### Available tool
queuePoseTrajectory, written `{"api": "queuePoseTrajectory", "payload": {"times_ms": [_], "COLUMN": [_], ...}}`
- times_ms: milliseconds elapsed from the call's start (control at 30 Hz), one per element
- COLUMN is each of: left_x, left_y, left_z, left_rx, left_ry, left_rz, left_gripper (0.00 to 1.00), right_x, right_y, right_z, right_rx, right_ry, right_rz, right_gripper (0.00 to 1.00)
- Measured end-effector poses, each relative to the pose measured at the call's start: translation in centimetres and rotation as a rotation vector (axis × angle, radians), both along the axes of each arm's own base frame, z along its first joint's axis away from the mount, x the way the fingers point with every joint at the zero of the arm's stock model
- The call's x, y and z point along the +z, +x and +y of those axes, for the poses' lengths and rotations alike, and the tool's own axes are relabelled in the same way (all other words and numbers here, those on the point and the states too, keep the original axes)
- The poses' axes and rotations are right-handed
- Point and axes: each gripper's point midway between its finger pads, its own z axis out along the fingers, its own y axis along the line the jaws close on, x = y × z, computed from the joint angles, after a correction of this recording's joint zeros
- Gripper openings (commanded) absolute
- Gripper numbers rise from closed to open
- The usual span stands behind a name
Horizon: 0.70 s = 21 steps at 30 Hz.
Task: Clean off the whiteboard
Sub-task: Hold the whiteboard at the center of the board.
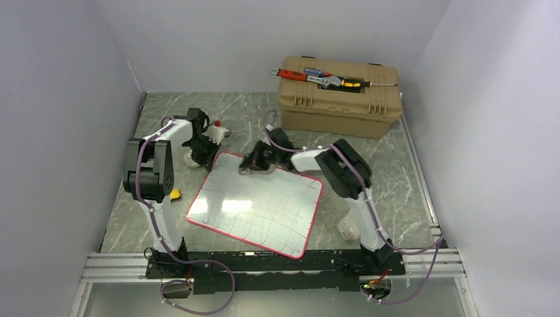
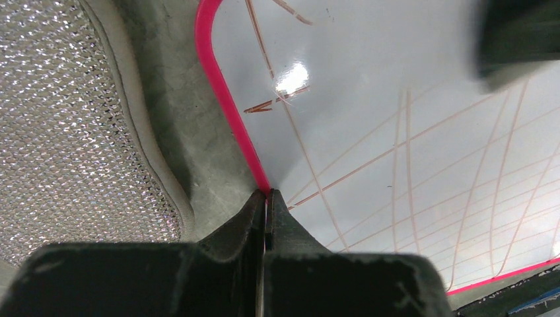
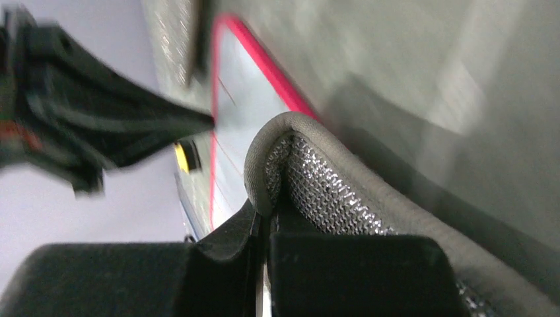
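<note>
Whiteboard [image 1: 254,205] flat on tabletop [image 1: 396,178], near side of toolbox [image 1: 340,99]. Thin, stiff, glossy-slick, likely light: hold by red rim [image 2: 224,99]. Left claw [image 2: 267,198] pinches that rim; right claw [image 3: 267,214] clamps mesh cloth [image 3: 317,191].

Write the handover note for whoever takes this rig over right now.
Left gripper: jaws shut on the red rim of the whiteboard, at its far left corner.
Right gripper: jaws shut on a mesh pad, at the board's far edge.
Done: board pinned, pad in hand.
Left: thin pen lines cross most of the board; all need wiping off.
</note>
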Motion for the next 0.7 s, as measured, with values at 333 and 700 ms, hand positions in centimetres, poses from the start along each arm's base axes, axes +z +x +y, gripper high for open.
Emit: {"api": "queuePoseTrajectory", "payload": {"times_ms": [333,700], "left_x": [0.0,0.0], "left_y": [0.0,0.0], "left_z": [0.0,0.0], "left_rx": [0.002,0.003], "left_ry": [-0.003,-0.008], "left_rz": [0.001,-0.004], "left_gripper": [0.02,0.02], "right_x": [0.2,0.4], "right_y": [5.2,4.4], "right_z": [8.3,-0.6], "right_rx": [0.039,-0.13], "right_ry": [-0.021,-0.139], "right_rz": [-0.064,-0.116], "right_gripper": [0.0,0.0]}}
